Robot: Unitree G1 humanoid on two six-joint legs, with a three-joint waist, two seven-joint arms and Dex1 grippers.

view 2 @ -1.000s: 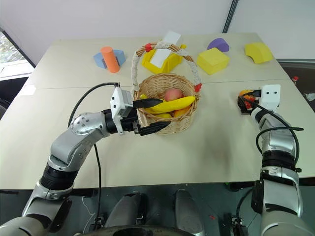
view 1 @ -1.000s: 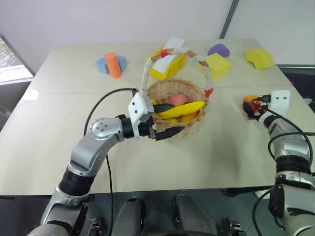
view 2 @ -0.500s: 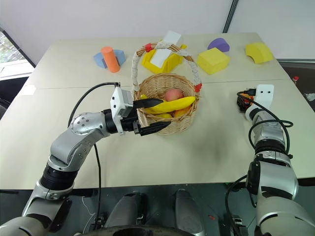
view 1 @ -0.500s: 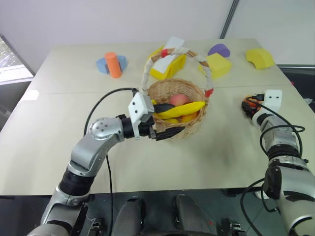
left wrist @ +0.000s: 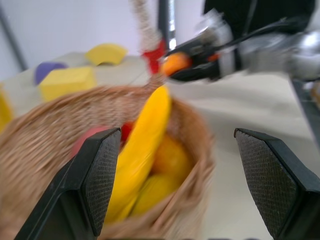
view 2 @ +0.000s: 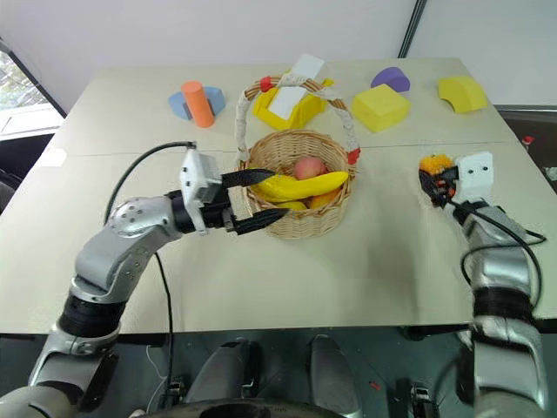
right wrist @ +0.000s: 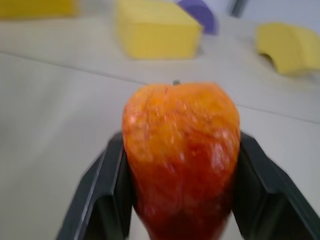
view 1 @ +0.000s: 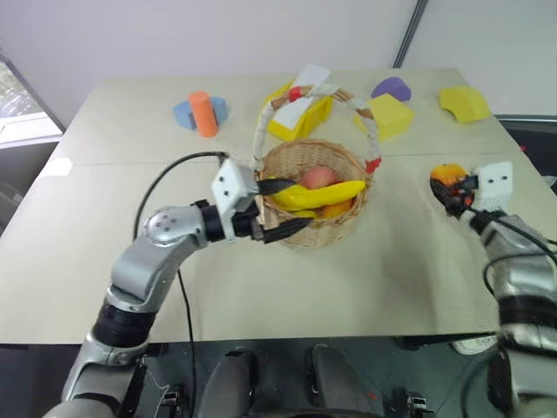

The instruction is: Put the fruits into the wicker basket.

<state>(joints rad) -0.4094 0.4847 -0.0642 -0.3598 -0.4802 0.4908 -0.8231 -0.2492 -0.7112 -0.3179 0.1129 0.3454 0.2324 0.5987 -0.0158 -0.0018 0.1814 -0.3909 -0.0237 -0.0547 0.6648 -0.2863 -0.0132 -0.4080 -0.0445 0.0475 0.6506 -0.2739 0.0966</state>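
Wicker basket [view 1: 315, 193] sits mid-table with a long yellow banana [view 1: 318, 193] lying across a pink fruit [view 1: 318, 177] and other yellow-orange pieces inside. Just left of it, the left gripper [view 1: 278, 209] stands with its black fingers spread wide around the basket's near-left rim, clamping nothing. Well to the right, the right gripper [view 2: 432, 184] is clamped on a red-orange mango [right wrist: 181, 156], held above the tabletop [view 1: 104, 252].

- tabletop [view 1: 104, 226], beige
- orange cylinder [view 1: 204, 114] upright against blue block [view 1: 184, 114]
- yellow bin [view 1: 300, 117] holding white box [view 1: 305, 85]
- purple block [view 1: 391, 88], two yellow foam blocks [view 1: 389, 116] [view 1: 462, 103]
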